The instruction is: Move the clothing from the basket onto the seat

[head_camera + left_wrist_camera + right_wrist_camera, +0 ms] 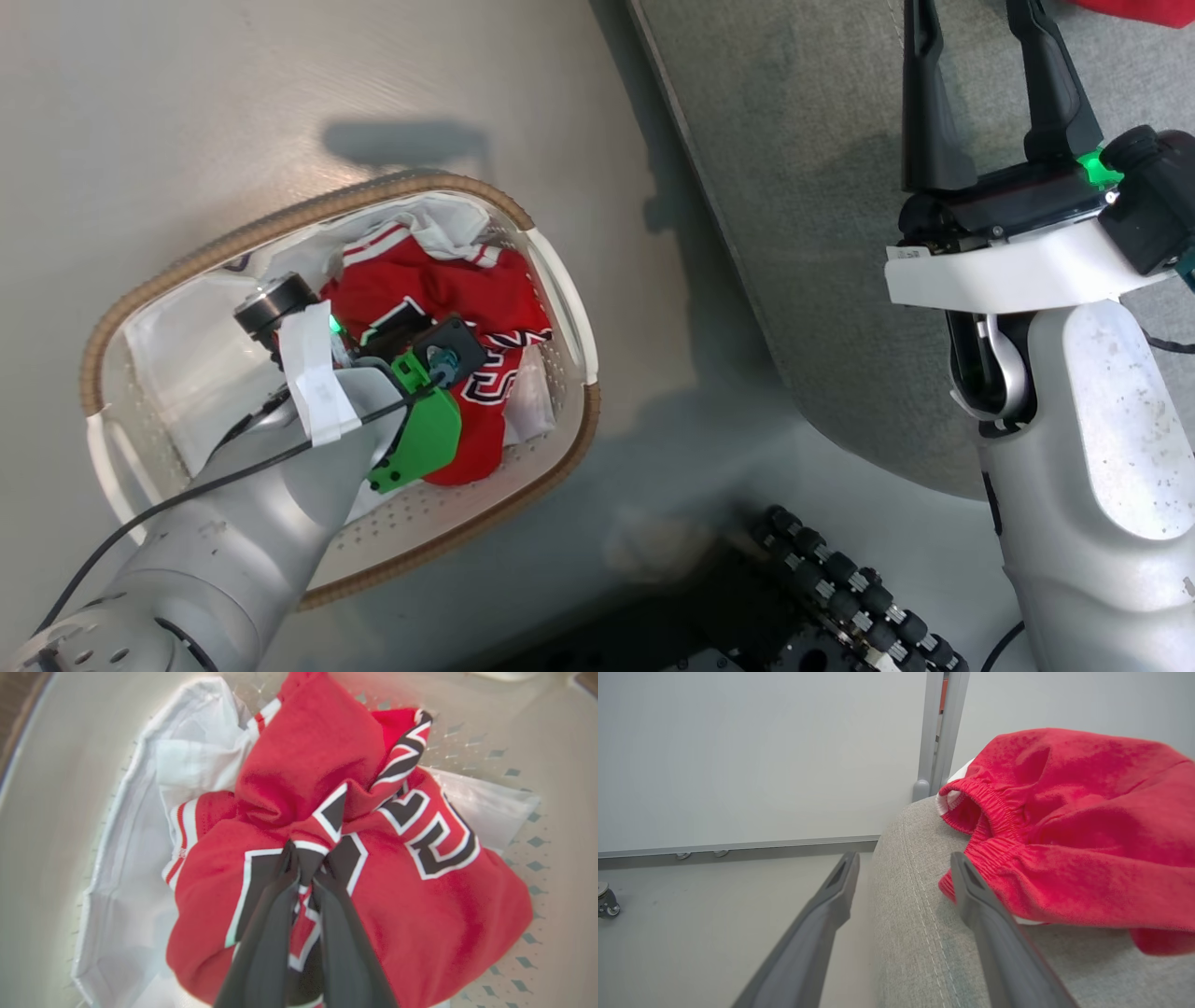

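From the head, the basket [308, 210] sits on the floor [187, 93] to the left, just beside the grey seat [822, 280]. The left arm [233, 523] reaches down into the basket, over the crumpled red jersey [439, 280] that lies on a white liner [177, 373]. The right gripper [980, 37] hangs over the seat with its fingers spread and nothing between them; a corner of the red shorts [1134, 9] shows on the seat at the top right. The left wrist camera shows the left gripper [307, 856] clenched on a raised fold of the jersey, at the black-and-white number, its two fingertips pressed nearly together with cloth pinched between them. The rest of the jersey lies on the liner and the perforated basket floor. From the right wrist, the open fingers stand apart above the seat's rounded edge; the shorts lie heaped on the cushion, just beside the right-hand finger [971, 886], with the elastic waistband facing the camera.
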{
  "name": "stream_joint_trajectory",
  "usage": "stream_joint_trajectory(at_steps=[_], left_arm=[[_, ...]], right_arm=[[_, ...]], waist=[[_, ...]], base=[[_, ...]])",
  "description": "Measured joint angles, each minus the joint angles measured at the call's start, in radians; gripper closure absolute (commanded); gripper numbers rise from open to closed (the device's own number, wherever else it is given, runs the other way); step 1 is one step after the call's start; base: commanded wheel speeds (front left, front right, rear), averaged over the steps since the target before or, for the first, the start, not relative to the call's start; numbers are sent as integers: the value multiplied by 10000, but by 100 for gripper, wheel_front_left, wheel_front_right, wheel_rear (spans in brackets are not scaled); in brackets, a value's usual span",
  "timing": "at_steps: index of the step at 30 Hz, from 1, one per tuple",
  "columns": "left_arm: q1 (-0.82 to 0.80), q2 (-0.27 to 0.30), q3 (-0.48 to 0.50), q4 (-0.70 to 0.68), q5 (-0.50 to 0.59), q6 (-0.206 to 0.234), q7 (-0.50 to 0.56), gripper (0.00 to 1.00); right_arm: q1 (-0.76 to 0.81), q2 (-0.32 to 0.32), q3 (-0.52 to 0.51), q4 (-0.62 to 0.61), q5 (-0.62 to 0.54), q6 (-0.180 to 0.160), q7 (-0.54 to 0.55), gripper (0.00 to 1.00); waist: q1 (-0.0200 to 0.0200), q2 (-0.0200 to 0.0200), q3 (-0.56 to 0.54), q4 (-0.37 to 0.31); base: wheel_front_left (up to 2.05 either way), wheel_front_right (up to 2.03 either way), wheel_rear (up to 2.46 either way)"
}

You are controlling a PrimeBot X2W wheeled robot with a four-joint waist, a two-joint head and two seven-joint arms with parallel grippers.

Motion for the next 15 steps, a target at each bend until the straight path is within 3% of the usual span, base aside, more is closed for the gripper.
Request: stream_joint_trajectory(at_steps=[10, 15], left_arm=[[531, -134, 382, -1156, -336, 458, -882, 100], [1011, 151, 855, -3131, -412, 782, -918, 100]], right_arm=[[549, 10, -309, 512, -874, -2, 0, 0], [1150, 12, -589, 949, -1406, -2, 0, 0]], waist=[[0, 0, -1017, 857], [-1, 0, -1936, 1449]], base=[[0, 0, 0], [0, 0, 0]])
